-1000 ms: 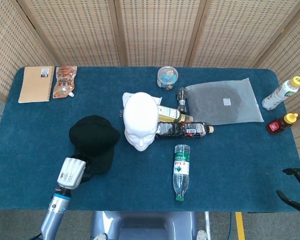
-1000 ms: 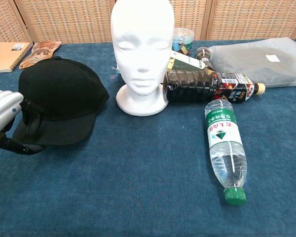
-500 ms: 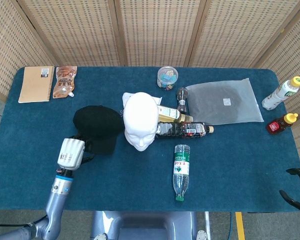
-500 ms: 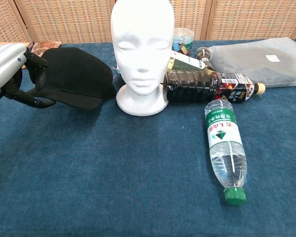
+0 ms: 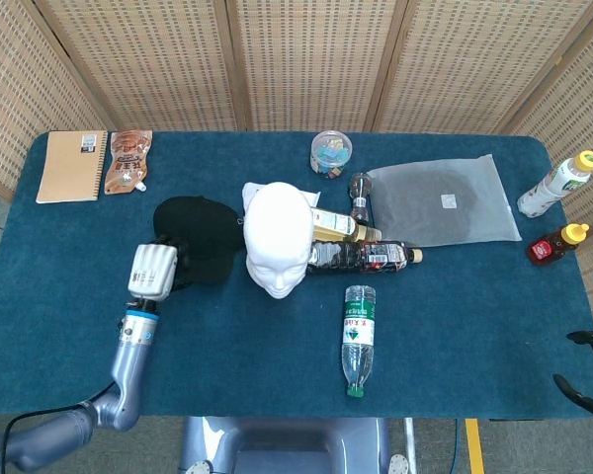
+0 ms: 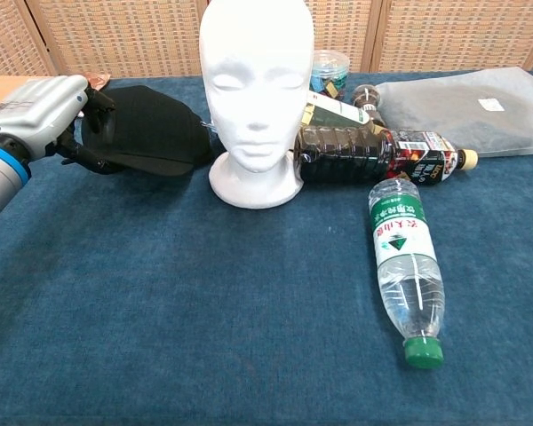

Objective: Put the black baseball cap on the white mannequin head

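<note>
The black baseball cap [image 5: 203,236] is lifted just left of the white mannequin head [image 5: 278,235], which stands upright mid-table. My left hand [image 5: 154,270] grips the cap by its brim. In the chest view the cap [image 6: 151,127] hangs beside the mannequin head [image 6: 255,84], its crown almost touching the neck, with the left hand [image 6: 53,117] at its left edge. Only dark fingers of my right hand [image 5: 585,368] show, apart, at the lower right edge of the head view, holding nothing.
Bottles lie right of the mannequin: a dark one [image 5: 361,256], a yellow-labelled one [image 5: 341,226] and a clear green-capped one [image 5: 356,337]. A grey bag [image 5: 443,200], a jar [image 5: 331,152], a notebook [image 5: 72,165], a snack pouch [image 5: 128,159] and two upright bottles [image 5: 556,184] ring the table.
My left hand has lifted the cap off the table and carried it up and right, toward the mannequin head. The right hand has stayed at the lower right edge.
</note>
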Available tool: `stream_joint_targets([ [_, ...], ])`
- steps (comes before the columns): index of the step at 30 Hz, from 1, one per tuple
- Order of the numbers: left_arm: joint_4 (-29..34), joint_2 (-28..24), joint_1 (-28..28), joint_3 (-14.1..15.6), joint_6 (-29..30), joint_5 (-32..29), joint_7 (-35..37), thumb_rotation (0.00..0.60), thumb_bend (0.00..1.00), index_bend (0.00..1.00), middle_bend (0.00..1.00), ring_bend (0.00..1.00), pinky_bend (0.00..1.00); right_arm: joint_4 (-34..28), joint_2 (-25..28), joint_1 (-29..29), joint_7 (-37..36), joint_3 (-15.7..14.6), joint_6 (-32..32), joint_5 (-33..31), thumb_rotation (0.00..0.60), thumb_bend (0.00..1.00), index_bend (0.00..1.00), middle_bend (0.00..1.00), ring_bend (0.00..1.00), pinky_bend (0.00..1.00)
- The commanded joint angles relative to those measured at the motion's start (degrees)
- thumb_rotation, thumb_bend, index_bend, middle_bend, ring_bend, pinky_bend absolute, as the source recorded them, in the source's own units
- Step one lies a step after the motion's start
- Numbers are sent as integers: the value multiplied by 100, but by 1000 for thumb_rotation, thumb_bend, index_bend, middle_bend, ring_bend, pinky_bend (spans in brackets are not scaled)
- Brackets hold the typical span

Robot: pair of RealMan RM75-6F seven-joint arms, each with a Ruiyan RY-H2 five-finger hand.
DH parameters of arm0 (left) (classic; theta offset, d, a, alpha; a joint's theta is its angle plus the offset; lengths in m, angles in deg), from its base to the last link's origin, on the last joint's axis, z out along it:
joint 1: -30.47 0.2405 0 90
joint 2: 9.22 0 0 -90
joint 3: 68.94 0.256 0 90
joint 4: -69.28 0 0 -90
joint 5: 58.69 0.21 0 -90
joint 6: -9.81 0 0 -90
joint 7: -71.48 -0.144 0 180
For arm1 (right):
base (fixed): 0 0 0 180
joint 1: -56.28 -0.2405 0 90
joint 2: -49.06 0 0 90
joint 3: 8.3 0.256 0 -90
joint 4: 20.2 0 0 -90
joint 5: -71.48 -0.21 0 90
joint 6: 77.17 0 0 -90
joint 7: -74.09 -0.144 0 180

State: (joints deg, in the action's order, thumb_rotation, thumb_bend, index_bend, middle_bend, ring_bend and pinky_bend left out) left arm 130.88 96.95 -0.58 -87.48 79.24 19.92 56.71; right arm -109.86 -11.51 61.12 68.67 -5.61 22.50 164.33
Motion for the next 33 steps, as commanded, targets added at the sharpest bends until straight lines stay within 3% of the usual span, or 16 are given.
stream_joint_targets([
  [1,-308,153,-173,-36,-101,-97,186,600,142,635,520,380,555,-27,13,6,21,9,7,-5,600,158,366,424,415,425],
  [5,-557,184,-270,27,-199,-109,394,600,206,616,482,355,513,-45,24,6,36,17,16,9,600,157,366,424,415,425],
  [9,-724,56,-377,159,-475,-74,761,600,381,612,415,304,496,-56,28,11,42,26,49,37,600,158,366,424,415,427],
  [13,-840,55,-414,167,-420,-81,975,600,483,611,395,283,552,-74,28,5,62,18,42,70,600,158,366,424,416,429],
  [19,-981,38,-413,202,-216,-46,1132,600,505,645,442,406,713,-83,30,6,62,21,47,85,600,159,366,424,418,431],
  [26,-988,-208,-358,317,177,203,1535,600,503,747,510,465,750,-74,22,7,37,19,58,110,600,157,366,424,418,432],
  [30,-982,-622,-368,513,646,675,1495,600,501,786,529,479,760,-58,23,14,16,19,84,131,600,159,366,424,419,433],
  [33,-831,-869,-407,476,825,771,1477,600,500,794,534,483,763,-53,21,6,3,17,71,141,600,158,366,424,419,433],
])
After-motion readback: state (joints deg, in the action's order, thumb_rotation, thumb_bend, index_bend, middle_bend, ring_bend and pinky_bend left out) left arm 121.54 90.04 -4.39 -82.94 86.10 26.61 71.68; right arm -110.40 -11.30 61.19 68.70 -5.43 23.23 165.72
